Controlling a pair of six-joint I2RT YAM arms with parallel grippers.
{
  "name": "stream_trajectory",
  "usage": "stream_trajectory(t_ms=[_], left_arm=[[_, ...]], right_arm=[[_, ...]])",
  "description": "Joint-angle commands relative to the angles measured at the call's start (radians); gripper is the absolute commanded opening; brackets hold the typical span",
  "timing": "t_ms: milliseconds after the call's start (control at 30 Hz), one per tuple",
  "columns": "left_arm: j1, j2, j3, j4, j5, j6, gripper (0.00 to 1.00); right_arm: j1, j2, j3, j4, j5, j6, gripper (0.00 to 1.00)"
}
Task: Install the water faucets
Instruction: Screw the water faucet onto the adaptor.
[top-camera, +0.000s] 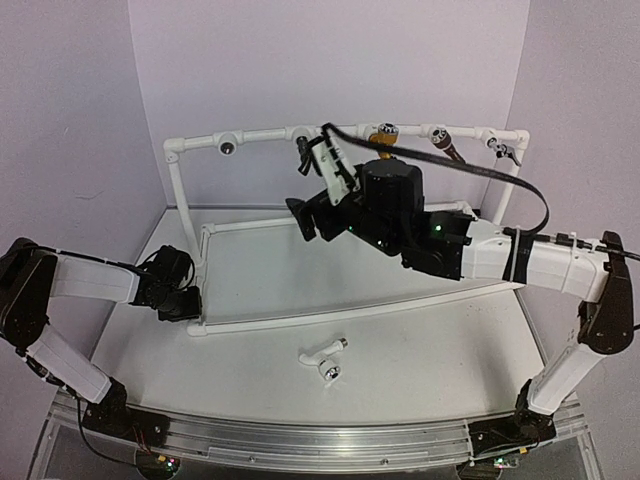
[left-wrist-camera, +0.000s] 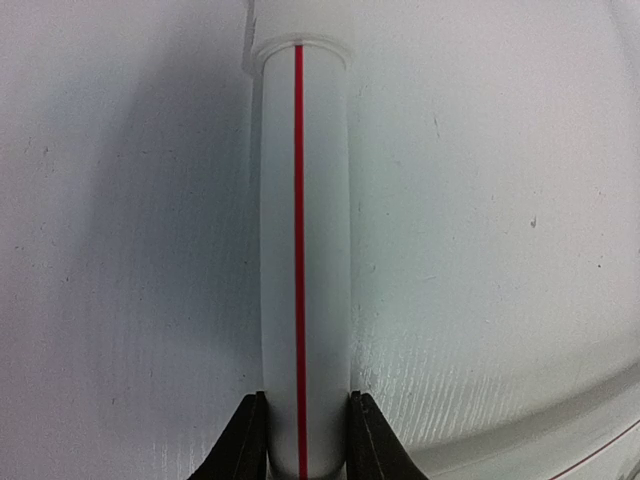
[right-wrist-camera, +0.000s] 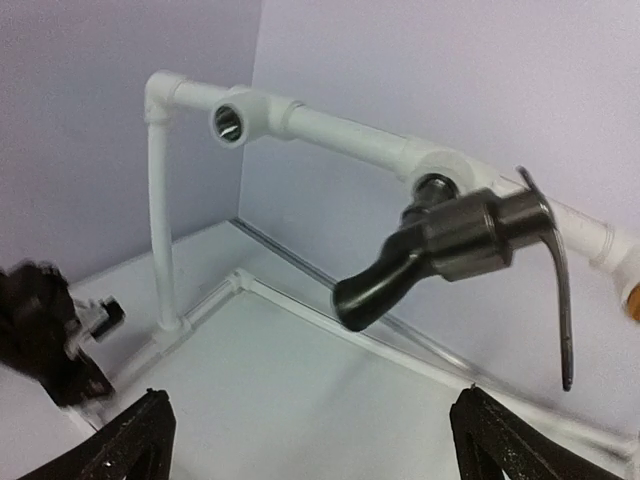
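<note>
Here, left gripper (left-wrist-camera: 307, 425) clamps the white pipe (left-wrist-camera: 300, 250); right gripper (right-wrist-camera: 310, 425) gapes wide near the black faucet (right-wrist-camera: 440, 250).

Five taps, one socket, one frame, two arms.
Four taps sit on the rail of the one frame (top-camera: 260, 134) at 12 o'clock: one black tap (right-wrist-camera: 460, 236), one gold tap (top-camera: 385, 131), one brown tap (top-camera: 448, 146), one grey tap (top-camera: 506, 151). One white tap (top-camera: 323, 354) lies at 6 o'clock. One open socket (top-camera: 228, 147) shows at 11 o'clock. Two arms: left arm (top-camera: 92, 280), right arm (top-camera: 545, 258).
</note>
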Motion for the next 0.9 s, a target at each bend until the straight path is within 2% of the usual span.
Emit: stream_trajectory(t_ms=[0, 100, 200, 267, 500, 867], left_arm=[[-0.052, 0.028, 0.008, 0.090, 0.192, 0.035, 0.00], [-0.052, 0.026, 0.008, 0.089, 0.191, 0.034, 0.00], [-0.052, 0.019, 0.003, 0.090, 0.191, 0.033, 0.00], [-0.052, 0.017, 0.002, 0.091, 0.190, 0.034, 0.00], [-0.051, 0.012, -0.001, 0.091, 0.192, 0.035, 0.00], [-0.053, 0.003, -0.006, 0.096, 0.194, 0.037, 0.00]], right_arm=[[0.063, 0.001, -0.023, -0.051, 0.140, -0.740, 0.98], [0.065, 0.053, -0.009, -0.008, 0.244, -1.055, 0.98], [0.065, 0.094, -0.035, 0.217, 0.303, -1.375, 0.98], [0.063, 0.127, -0.002, 0.291, 0.311, -1.467, 0.98], [0.031, 0.238, 0.182, 0.280, 0.310, -1.555, 0.92], [-0.022, 0.332, 0.326, 0.258, 0.322, -1.615, 0.81]])
